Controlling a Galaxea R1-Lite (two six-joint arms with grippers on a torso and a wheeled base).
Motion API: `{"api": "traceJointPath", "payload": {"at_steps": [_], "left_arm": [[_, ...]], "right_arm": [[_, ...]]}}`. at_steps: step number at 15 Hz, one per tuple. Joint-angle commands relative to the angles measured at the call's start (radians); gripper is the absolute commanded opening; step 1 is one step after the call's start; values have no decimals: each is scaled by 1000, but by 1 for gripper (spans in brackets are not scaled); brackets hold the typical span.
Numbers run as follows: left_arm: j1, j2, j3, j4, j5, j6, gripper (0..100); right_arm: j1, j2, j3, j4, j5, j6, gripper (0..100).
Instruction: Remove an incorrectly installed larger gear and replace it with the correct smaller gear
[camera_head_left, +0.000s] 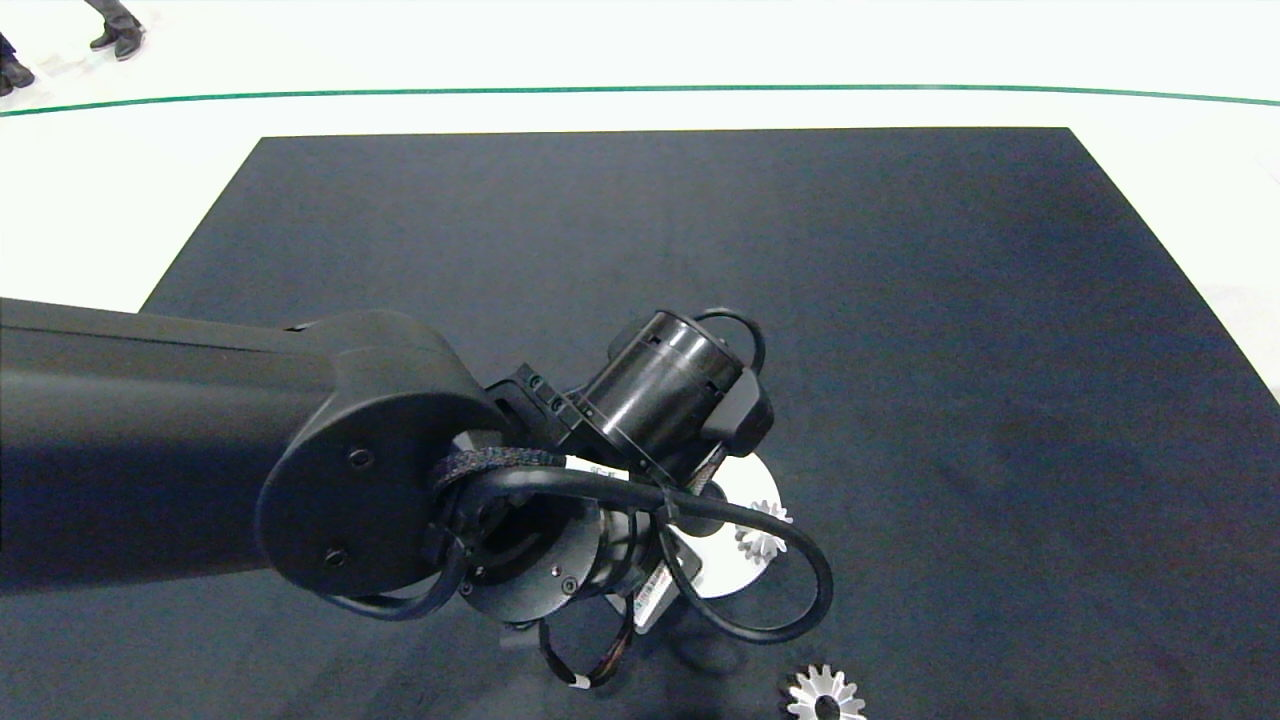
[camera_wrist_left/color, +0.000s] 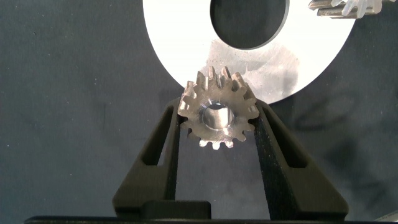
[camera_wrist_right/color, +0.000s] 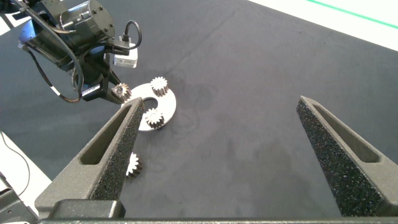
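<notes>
Left wrist view: left claw (camera_wrist_left/color: 217, 124) clamps smaller gear (camera_wrist_left/color: 217, 116), blunt-toothed steel, over white disc (camera_wrist_left/color: 186, 37); right claw (camera_wrist_right/color: 249, 155) wide, empty.

Desk (camera_head_left: 900, 300): dark mat covering, white margins around it, thin green line along far edge. White ring-shaped plate (camera_head_left: 745, 575) flat on mat, partly hidden under left arm. Larger gear (camera_head_left: 824, 694), star-like, flat on mat near plate, apart from it.

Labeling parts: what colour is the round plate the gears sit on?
White, with a dark round centre hole; the round plate shows best in the left wrist view.
</notes>
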Motion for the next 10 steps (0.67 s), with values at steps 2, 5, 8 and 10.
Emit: {"api": "traceJointPath", "payload": {"at_steps": [2, 5, 8, 10], "left_arm": [[4, 8, 7, 5, 4, 0, 0], [12, 1, 15, 7, 4, 0, 0], [10, -1, 23, 7, 4, -2, 0], [9, -2, 23, 7, 4, -2, 0]], "right_arm": [[0, 0, 0, 1, -2, -2, 100], [0, 0, 0, 1, -2, -2, 100], [0, 0, 0, 0, -2, -2, 100], [0, 0, 0, 1, -2, -2, 100]]}}
